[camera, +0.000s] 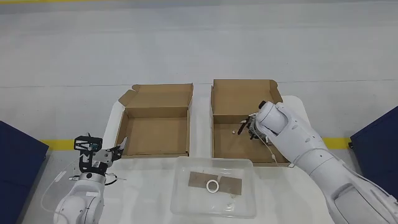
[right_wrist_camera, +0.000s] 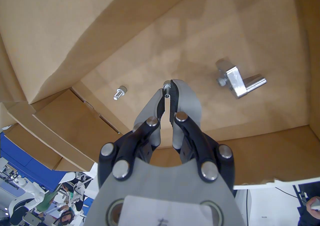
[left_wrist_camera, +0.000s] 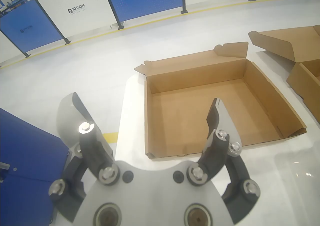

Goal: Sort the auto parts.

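Top view: shows two open brown boxes side by side on the white surface (camera: pixel 149 168), the left cardboard box (camera: pixel 155 135) and the right cardboard box (camera: pixel 227 146). Nearer the robot, a clear plastic tray (camera: pixel 186 202) holding a flat brown cardboard piece (camera: pixel 231 185) and a small pale ring (camera: pixel 212 186). Places the left claw (camera: pixel 118 151) off the near left corner of the left cardboard box, and the right claw (camera: pixel 244 128) down inside the right cardboard box. Left wrist view: shows the left claw (left_wrist_camera: pixel 145 100) released, fingers spread wide and holding nothing, over the surface's edge just beside the left cardboard box (left_wrist_camera: pixel 195 74), with the right cardboard box (left_wrist_camera: pixel 305 71) beyond. Right wrist view: shows the right claw (right_wrist_camera: pixel 168 91) clenched on a small silver bolt (right_wrist_camera: pixel 167 86) at its tips, over the floor of the right cardboard box (right_wrist_camera: pixel 200 24); cannot tell whether touching that floor. On the floor, apart from each other, a second small silver bolt (right_wrist_camera: pixel 119 92) to one side of the claw and a silver L-shaped metal bracket (right_wrist_camera: pixel 237 81) to the other.
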{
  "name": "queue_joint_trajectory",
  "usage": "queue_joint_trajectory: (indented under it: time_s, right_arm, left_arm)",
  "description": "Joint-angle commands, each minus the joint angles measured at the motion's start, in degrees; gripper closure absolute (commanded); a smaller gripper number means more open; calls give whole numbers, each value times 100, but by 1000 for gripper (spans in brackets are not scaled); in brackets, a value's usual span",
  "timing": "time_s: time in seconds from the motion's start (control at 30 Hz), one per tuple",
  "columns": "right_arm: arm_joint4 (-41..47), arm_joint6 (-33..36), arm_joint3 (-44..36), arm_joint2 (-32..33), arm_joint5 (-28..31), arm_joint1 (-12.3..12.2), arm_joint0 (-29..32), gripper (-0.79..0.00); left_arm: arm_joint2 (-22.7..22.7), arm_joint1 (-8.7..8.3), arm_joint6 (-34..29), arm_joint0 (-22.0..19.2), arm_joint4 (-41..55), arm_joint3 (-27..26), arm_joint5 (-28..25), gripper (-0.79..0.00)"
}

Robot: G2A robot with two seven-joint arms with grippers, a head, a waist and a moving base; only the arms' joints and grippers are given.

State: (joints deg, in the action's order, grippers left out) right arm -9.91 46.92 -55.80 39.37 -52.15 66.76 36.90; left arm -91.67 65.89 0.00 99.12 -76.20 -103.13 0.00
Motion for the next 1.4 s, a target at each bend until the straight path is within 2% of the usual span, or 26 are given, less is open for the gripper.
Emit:
queue_joint_trajectory:
  time_s: [0.0,0.43,0.63,0.83,1.17,1.27,1.3,1.37]
  right_arm:
    - [0,-9,70,-30,9,29,-25,0]
    - [13,-22,488,-200,80,232,-180,0]
    - [-11,17,614,-239,124,292,-237,-99]
    - [-41,38,667,-247,136,334,-275,-271]
    - [-100,-24,248,-42,69,268,-177,-323]
    - [-166,-80,-158,144,-49,162,-29,-422]
    - [-199,-77,-327,216,-98,115,42,-493]
    - [-287,-48,-713,378,-202,4,206,-785]
  left_arm:
    - [0,0,0,0,0,0,0,-785]
    - [0,0,0,0,0,0,0,-785]
    - [0,0,0,0,0,0,0,-785]
    - [0,0,0,0,0,0,0,-785]
    - [0,0,0,0,0,0,0,-785]
    - [0,0,0,0,0,0,0,-785]
    - [0,0,0,0,0,0,0,-785]
    - [0,0,0,0,0,0,0,-785]
